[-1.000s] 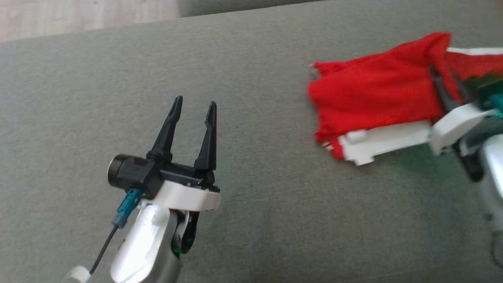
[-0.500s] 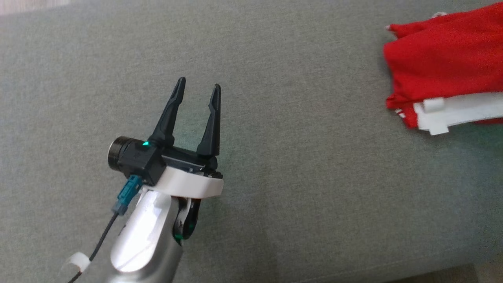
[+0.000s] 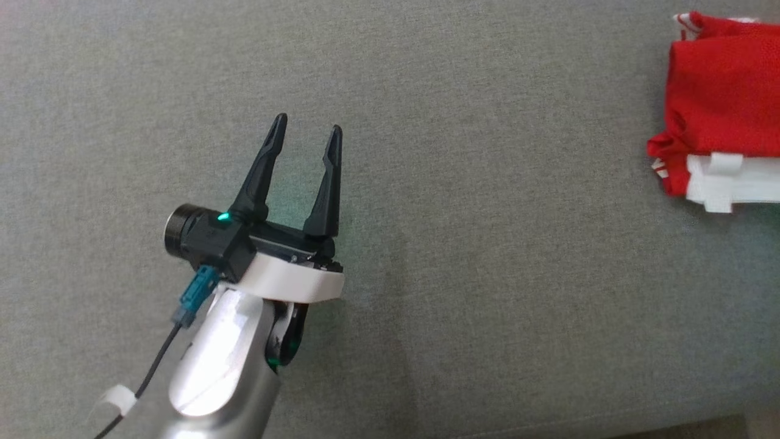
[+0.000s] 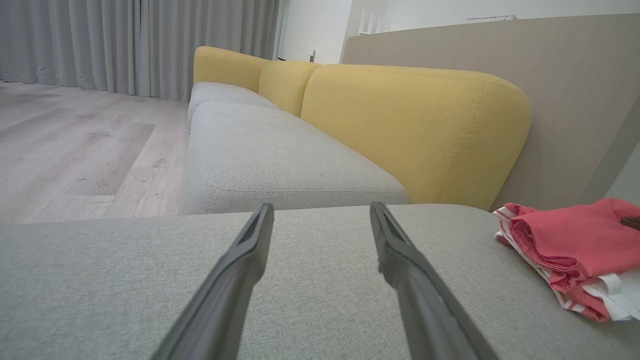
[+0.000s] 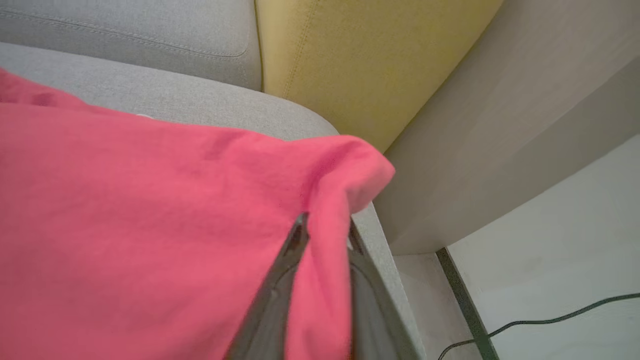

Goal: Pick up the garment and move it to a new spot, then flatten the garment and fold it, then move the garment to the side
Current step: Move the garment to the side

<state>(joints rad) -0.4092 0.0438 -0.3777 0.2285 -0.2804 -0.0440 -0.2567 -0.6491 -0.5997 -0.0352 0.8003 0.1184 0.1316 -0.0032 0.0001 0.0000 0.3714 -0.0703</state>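
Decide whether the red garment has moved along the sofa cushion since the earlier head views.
Yes. The camera shifted too, but against the near edge of the grey cushion, almost steady lately, the red garment has slid toward the robot's right.

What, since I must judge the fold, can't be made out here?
Head view: garment, right part cut off by the frame edge.
Left wrist view: garment cut off at the right edge.
Right wrist view: garment drapes over the right gripper; whether it grips is unclear.

Left fingers (image 3: 262, 177) spread, right fingers (image 5: 277, 285) narrowly apart
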